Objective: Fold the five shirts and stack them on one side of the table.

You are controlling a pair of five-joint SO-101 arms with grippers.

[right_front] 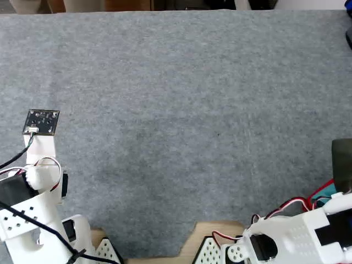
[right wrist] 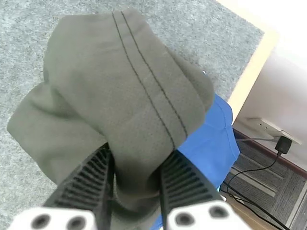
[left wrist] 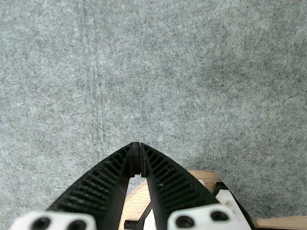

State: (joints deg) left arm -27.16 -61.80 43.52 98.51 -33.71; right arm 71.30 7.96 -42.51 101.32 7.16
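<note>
My right gripper (right wrist: 136, 154) is shut on a bunched olive-grey shirt (right wrist: 120, 86), whose cloth fills the gap between the black fingers (right wrist: 91, 179). Under it lies a blue shirt (right wrist: 211, 143) near the table's wooden edge (right wrist: 249, 76). In the high view a strip of the olive shirt (right_front: 342, 159) shows at the right border, above the right arm (right_front: 297, 236). My left gripper (left wrist: 135, 145) is shut and empty, its tips together over bare grey felt (left wrist: 153, 72). The left arm (right_front: 33, 203) stands at the front left corner.
Grey felt (right_front: 181, 110) covers most of the table. A dark blue object (right_front: 349, 36) shows at the far right edge. Wooden table edge (right_front: 220, 228) lies between the arm bases. Beyond the right edge are floor cables and a power strip (right wrist: 268, 129).
</note>
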